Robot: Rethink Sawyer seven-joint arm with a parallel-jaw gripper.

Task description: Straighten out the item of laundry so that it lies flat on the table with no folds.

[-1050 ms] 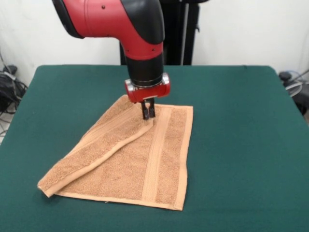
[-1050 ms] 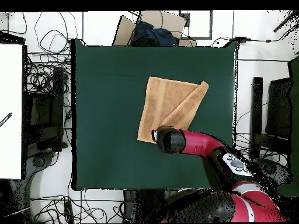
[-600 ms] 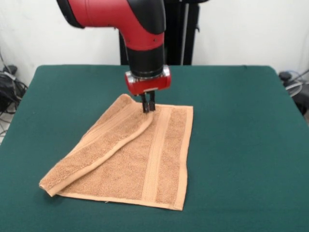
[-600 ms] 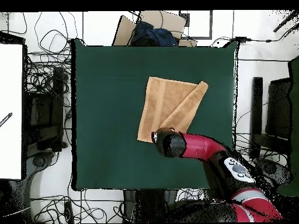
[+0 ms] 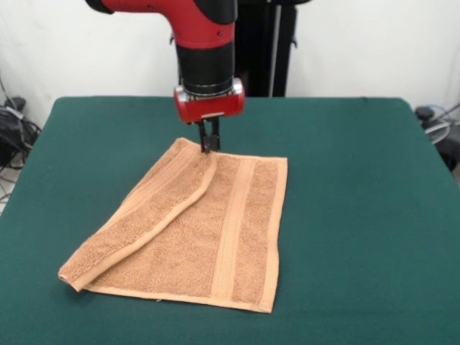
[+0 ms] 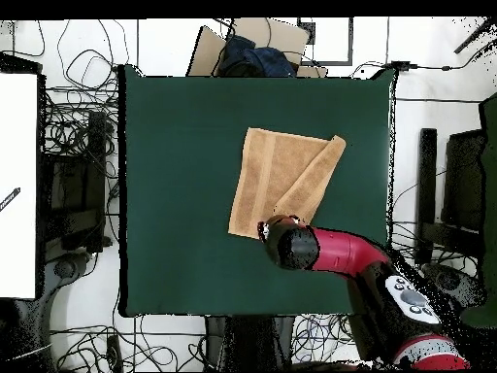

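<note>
Gripper [image 5: 209, 144] fingers nearly together above folded peach-orange terry towel [image 5: 208, 237], visible only from front; overhead, arm hides them

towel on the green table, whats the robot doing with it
The red and black arm is working on an orange towel on the green table, trying to lay it flat. The gripper is at the towel's far edge, right at the top end of a flap folded diagonally over the rest. Its fingers look shut, but it is not clear whether they hold any cloth. The fold is not yet undone, so the towel is not flat.
</note>
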